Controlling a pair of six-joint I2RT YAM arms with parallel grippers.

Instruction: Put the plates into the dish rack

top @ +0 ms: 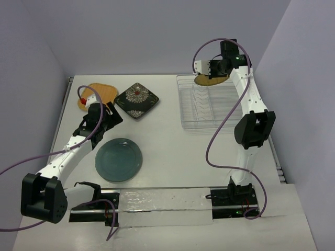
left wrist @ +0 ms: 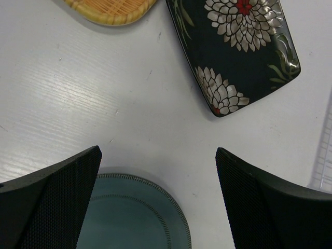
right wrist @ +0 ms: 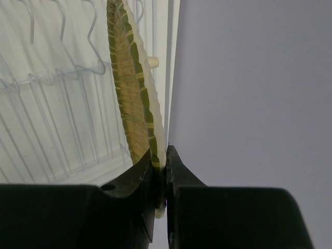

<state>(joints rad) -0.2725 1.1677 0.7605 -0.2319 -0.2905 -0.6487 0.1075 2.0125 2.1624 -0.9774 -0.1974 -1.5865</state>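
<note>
My right gripper (top: 213, 68) (right wrist: 161, 158) is shut on the rim of the yellow woven plate (top: 212, 80) (right wrist: 129, 93) and holds it on edge over the far end of the clear dish rack (top: 209, 104) (right wrist: 52, 104), by its wire dividers. My left gripper (top: 111, 116) (left wrist: 158, 155) is open and empty, low over the table between three plates. The teal-grey plate (top: 119, 159) (left wrist: 129, 218) lies flat just below it. The black floral plate (top: 137, 99) (left wrist: 244, 52) and the orange plate (top: 102, 94) (left wrist: 111, 8) lie beyond it.
The rack's near-left corner shows at the right edge of the left wrist view (left wrist: 324, 155). Purple cables loop off both arms. Grey walls close in the table at the back and the sides. A clear strip runs along the near edge (top: 162, 206).
</note>
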